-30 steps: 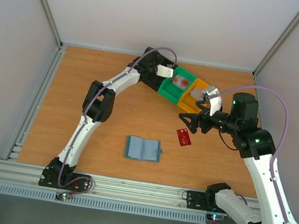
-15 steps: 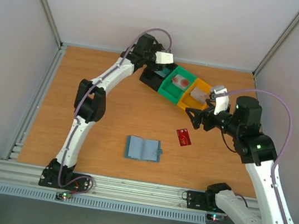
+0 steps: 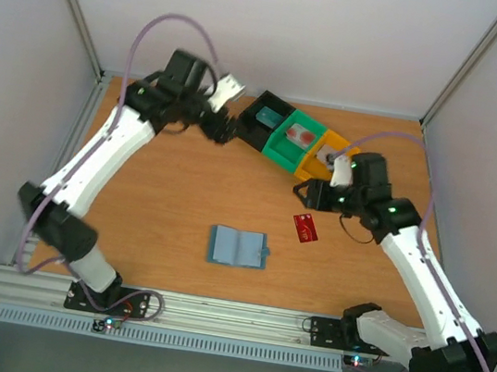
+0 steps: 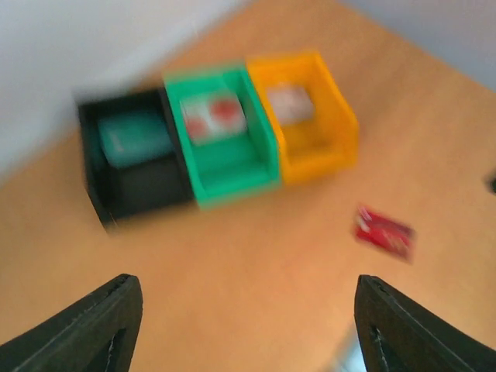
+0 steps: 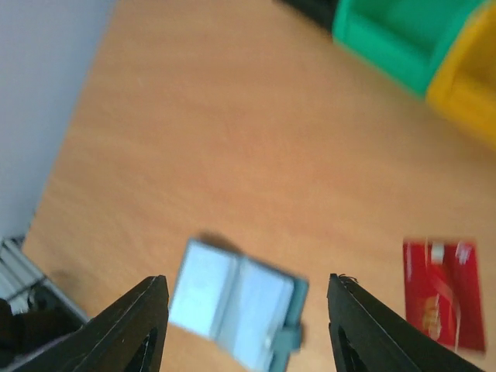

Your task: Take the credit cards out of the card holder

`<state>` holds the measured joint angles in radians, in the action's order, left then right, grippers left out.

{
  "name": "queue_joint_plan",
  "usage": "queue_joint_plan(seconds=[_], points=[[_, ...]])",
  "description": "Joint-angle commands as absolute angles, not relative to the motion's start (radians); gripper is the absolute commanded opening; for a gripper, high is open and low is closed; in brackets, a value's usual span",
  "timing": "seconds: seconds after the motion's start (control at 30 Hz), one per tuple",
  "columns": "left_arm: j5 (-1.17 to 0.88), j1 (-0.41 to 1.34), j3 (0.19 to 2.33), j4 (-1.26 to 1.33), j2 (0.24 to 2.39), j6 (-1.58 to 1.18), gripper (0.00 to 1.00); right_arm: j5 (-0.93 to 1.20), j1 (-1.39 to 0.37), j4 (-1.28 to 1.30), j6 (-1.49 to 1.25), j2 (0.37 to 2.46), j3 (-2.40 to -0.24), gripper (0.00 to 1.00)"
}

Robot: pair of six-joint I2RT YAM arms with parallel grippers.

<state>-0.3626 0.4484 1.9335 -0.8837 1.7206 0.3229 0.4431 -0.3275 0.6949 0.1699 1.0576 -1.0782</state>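
I am watching the card holder lying open on the desk, lower centre of the overhead frame, a red card lying near its upper right. Left fingers are standing wide and right fingers parted, both empty.

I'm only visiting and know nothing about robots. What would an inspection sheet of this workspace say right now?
Surface: wooden table, no damage seen.
Job's things: card holder lies open and flat; red card on the table beside it, apart; teal card in the black bin.
Clutter: black bin, green bin and orange bin in a row at the back; the last two each hold a card.
Grippers: left gripper open, empty, by the black bin; right gripper open, empty, hovering near the red card.
Cables: a purple cable arches over each arm.
Surroundings: pale walls; metal rail along the near edge.
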Motion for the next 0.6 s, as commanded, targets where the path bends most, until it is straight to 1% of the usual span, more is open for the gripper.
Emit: queue_joint_plan(seconds=[0.0, 0.03, 0.07, 0.1, 0.13, 0.23, 0.3, 0.4, 0.5, 0.57], points=[[-0.41, 0.448, 1.499, -1.086, 1.519, -0.107, 0.76, 0.336, -0.453, 0.812, 0.005, 1.083, -0.984, 0.57], [-0.429, 0.448, 1.394, -1.066, 1.463, -0.154, 0.78, 0.317, -0.492, 0.795, -0.044, 1.094, -0.953, 0.57], [-0.45, 0.449, 1.283, -1.038, 1.413, -0.2, 0.82, 0.304, -0.527, 0.768, -0.076, 1.108, -0.922, 0.57], [-0.457, 0.451, 1.189, -1.006, 1.376, -0.225, 0.93, 0.294, -0.565, 0.74, -0.103, 1.129, -0.897, 0.57], [-0.462, 0.454, 1.111, -0.971, 1.347, -0.262, 0.99, 0.287, -0.598, 0.71, -0.134, 1.157, -0.876, 0.57], [-0.501, 0.466, 0.937, -0.84, 1.325, -0.374, 0.99, 0.259, -0.671, 0.658, -0.172, 1.262, -0.857, 0.57], [-0.558, 0.48, 0.845, -0.701, 1.342, -0.438, 0.99, 0.259, -0.701, 0.632, -0.188, 1.35, -0.862, 0.57], [-0.604, 0.505, 0.734, -0.492, 1.349, -0.504, 0.99, 0.292, -0.712, 0.597, -0.196, 1.469, -0.88, 0.55], [-0.651, 0.524, 0.635, -0.332, 1.355, -0.572, 0.99, 0.313, -0.712, 0.576, -0.2, 1.528, -0.891, 0.55], [-0.62, 0.532, 0.577, -0.274, 1.371, -0.582, 0.99, 0.337, -0.713, 0.562, -0.208, 1.558, -0.893, 0.54]])
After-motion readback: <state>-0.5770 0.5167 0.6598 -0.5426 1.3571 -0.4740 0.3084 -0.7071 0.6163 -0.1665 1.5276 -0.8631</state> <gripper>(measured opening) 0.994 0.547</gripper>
